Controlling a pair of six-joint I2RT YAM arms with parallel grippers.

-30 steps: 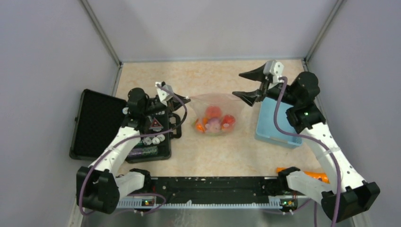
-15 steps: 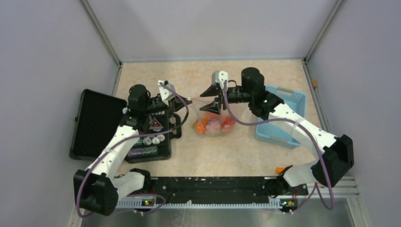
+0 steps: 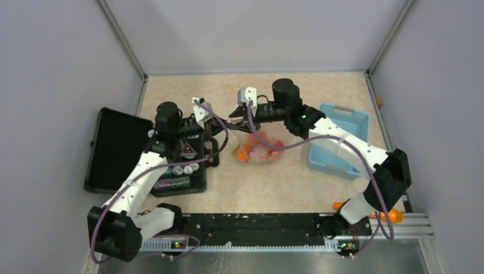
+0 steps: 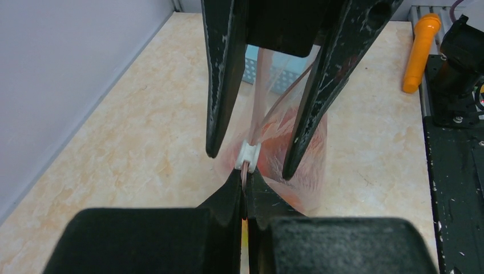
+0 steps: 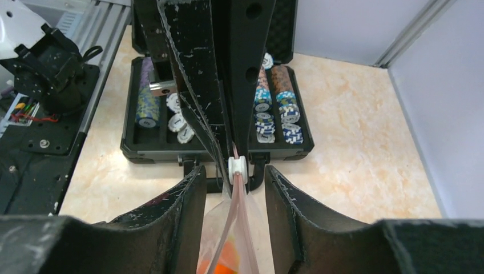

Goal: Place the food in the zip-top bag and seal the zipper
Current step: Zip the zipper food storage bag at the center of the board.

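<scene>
Resting on the desk [image 3: 274, 182] with the fruit [image 3: 258, 149] inside, the bag [image 3: 268, 137] has its zipper [image 4: 259, 97] lifted taut. The left claw [image 4: 244, 177] is pinched tight on the strip's end, likely to anchor it, while the right claw [image 5: 234, 171] stands part-open astride the white slider [image 4: 248, 154], not gripping it yet.

Mid-frame on my counter [image 3: 274, 182], the bag [image 3: 259, 140] holds the food [image 3: 257, 151]; case [image 3: 114, 148] at left, basket [image 3: 351, 121] at right.
</scene>
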